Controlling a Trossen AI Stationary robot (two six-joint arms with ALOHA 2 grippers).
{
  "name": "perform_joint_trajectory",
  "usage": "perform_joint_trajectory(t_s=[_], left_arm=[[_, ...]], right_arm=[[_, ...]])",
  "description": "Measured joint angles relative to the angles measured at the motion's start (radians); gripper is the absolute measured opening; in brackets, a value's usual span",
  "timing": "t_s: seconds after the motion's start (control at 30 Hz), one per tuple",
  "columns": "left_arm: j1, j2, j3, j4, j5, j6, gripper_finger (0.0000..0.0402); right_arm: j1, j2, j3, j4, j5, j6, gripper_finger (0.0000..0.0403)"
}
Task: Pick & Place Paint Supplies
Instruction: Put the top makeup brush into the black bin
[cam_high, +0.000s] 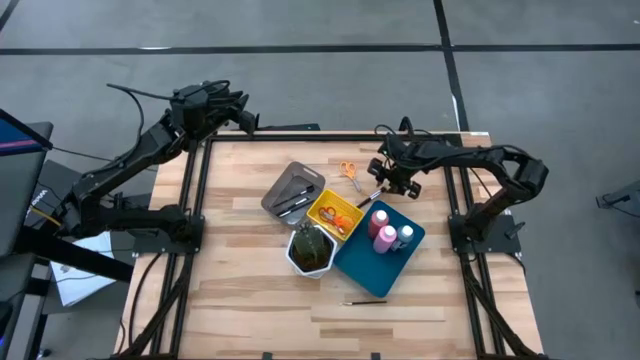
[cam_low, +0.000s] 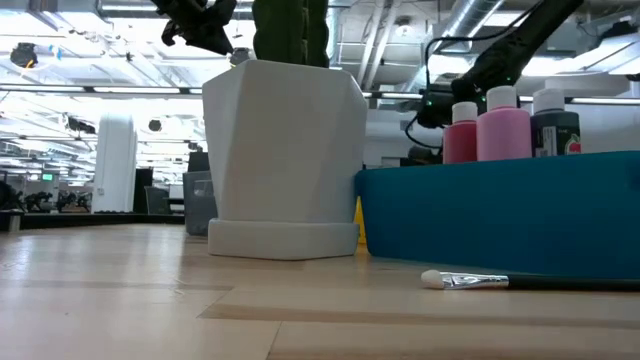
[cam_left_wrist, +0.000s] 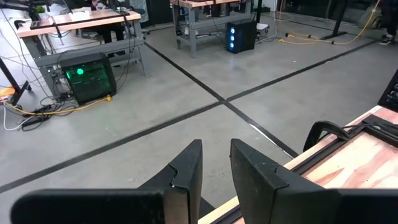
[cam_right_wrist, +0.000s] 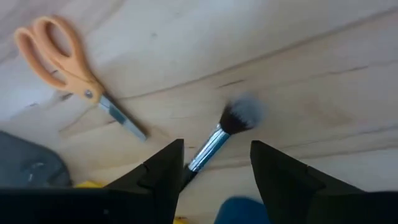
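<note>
One brush (cam_right_wrist: 227, 127) lies on the table (cam_high: 240, 290) under the open right claw (cam_right_wrist: 214, 165), which must descend and close; left claw (cam_left_wrist: 214, 171) waits nearly closed, empty.

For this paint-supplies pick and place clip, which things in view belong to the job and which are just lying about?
Job:
two pink bottles and small grey bottle, in blue tray
orange scissors, loose
fluffy brush, under open right gripper
thin brush, loose
dark items in grey tray
orange item in yellow tray

Lying about:
white hexagonal pot
</note>
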Motion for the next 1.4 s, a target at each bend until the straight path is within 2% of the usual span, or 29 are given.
perform_joint_trajectory(t_s=[0.37,0.83,1.4], left_arm=[[0.0,0.0,0.0,0.0,0.003,-0.045,0.0076],[-0.006,0.0,0.0,0.0,0.002,-0.045,0.0076],[-0.006,0.0,0.0,0.0,-0.001,-0.045,0.0076]], right_arm=[[-0.024,0.001,-0.068,0.059,-0.001,0.018,0.0161],[-0.091,0.001,-0.07,0.069,0.014,-0.043,0.0135],[-0.08,0.002,-0.069,0.069,-0.001,-0.058,0.0129]])
